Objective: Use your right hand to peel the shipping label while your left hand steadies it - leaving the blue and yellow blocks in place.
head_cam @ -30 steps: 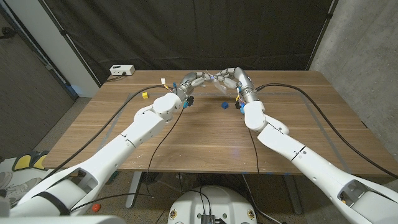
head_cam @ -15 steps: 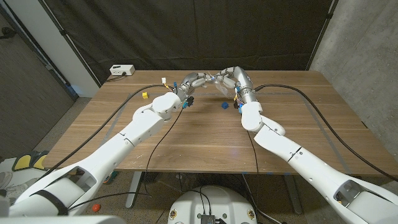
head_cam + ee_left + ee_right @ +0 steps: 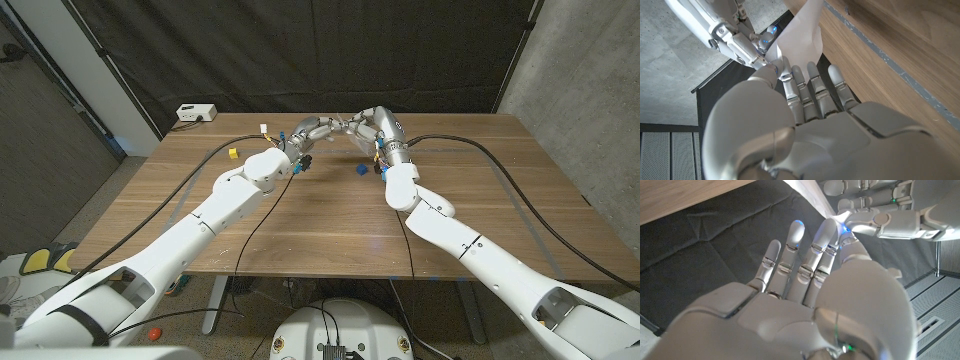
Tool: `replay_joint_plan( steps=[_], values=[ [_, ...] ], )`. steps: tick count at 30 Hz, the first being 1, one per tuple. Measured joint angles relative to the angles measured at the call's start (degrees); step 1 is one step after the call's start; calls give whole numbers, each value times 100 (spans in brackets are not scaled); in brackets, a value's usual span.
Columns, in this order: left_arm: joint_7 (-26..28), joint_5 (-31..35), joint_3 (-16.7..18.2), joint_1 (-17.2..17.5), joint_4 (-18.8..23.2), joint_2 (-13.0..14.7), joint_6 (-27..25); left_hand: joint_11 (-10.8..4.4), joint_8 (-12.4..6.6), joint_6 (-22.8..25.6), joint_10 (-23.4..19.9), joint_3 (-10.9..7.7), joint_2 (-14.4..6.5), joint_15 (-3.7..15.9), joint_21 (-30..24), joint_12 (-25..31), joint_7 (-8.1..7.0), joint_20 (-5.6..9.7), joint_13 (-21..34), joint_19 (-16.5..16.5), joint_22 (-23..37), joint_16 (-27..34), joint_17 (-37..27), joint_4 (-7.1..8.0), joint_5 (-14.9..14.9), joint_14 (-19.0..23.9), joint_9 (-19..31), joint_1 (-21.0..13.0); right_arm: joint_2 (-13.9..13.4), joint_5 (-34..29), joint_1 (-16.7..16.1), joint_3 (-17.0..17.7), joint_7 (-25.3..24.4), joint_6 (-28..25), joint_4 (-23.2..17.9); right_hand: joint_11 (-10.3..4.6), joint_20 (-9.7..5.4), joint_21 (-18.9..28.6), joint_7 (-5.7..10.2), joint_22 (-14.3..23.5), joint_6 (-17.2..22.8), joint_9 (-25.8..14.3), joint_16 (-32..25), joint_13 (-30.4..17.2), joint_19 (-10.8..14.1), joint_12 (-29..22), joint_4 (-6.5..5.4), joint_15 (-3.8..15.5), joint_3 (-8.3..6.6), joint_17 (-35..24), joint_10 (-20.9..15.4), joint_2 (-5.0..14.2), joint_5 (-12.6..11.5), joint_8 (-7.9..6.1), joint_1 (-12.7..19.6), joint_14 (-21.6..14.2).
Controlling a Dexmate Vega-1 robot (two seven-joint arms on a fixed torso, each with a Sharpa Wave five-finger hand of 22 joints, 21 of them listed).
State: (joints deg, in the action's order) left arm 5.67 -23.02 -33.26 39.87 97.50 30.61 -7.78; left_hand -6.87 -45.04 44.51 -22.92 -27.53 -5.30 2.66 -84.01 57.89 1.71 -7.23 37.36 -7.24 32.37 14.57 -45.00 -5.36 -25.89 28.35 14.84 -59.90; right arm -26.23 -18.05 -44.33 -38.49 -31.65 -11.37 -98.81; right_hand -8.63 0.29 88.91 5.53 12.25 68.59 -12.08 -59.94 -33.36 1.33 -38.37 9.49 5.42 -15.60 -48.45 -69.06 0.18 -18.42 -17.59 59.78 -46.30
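Observation:
The white shipping label (image 3: 801,31) is held up above the far middle of the table, between both hands. My left hand (image 3: 308,131) grips it, thumb pressing the sheet against the fingers (image 3: 812,82). My right hand (image 3: 364,124) meets it fingertip to fingertip and pinches the label's corner (image 3: 766,56). From the right wrist the label's edge (image 3: 810,194) shows just past my right hand (image 3: 805,285), with my left hand (image 3: 890,215) beyond. The blue block (image 3: 358,170) lies on the table below the right hand. The yellow block (image 3: 232,153) lies farther to the left.
A white box (image 3: 195,112) sits on the table's far left corner. Black cables (image 3: 470,145) run along both arms over the wooden table (image 3: 330,220). A dark curtain hangs behind, and a concrete wall (image 3: 580,60) stands to the right.
My right hand has closed a little further. The left hand and both blocks have stayed where they were.

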Motion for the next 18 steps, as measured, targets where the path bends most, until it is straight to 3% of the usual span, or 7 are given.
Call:
replay_joint_plan(
  steps=[5, 8, 18],
  values=[
    [-17, -9, 21, 0, -19, -3, 46, 0, -10, 0, 0, -8, 0, 0, 0, 0, 0, 8, 0, 8, -23, 0, 0, 6, 0, 0, 0, 0, 39, -45, 8, -10, -88, 32, 52, -32, -197, 0, 23, 16, 17, -39, -162, -205, -58, -63, -92, 0, 93, -115, 33, 77, 115, 19, 87, 0],
    [-33, -17, 28, 1, -29, -3, 80, 0, -10, -1, 0, -9, 0, 0, 0, 0, 1, 8, -1, 8, -29, 0, -27, 6, 0, 0, 0, 0, 54, -62, 8, -11, -136, 42, 67, -102, -217, 0, 90, 35, -50, -145, -219, -345, -77, -96, -153, -23, 154, -222, 104, 106, 189, 30, 117, 107],
    [-75, -49, 47, 47, -43, 37, 111, 0, -11, -2, 0, -37, 1, 0, 0, 16, 2, 38, 22, 38, -52, 0, -27, 0, -14, 0, 0, 0, 206, -74, -9, 24, -519, 149, 205, -133, -216, -39, 92, 26, -56, -292, -303, -496, -77, -128, -232, -53, 235, -419, 135, 218, 235, 47, 110, 197]
  ],
)
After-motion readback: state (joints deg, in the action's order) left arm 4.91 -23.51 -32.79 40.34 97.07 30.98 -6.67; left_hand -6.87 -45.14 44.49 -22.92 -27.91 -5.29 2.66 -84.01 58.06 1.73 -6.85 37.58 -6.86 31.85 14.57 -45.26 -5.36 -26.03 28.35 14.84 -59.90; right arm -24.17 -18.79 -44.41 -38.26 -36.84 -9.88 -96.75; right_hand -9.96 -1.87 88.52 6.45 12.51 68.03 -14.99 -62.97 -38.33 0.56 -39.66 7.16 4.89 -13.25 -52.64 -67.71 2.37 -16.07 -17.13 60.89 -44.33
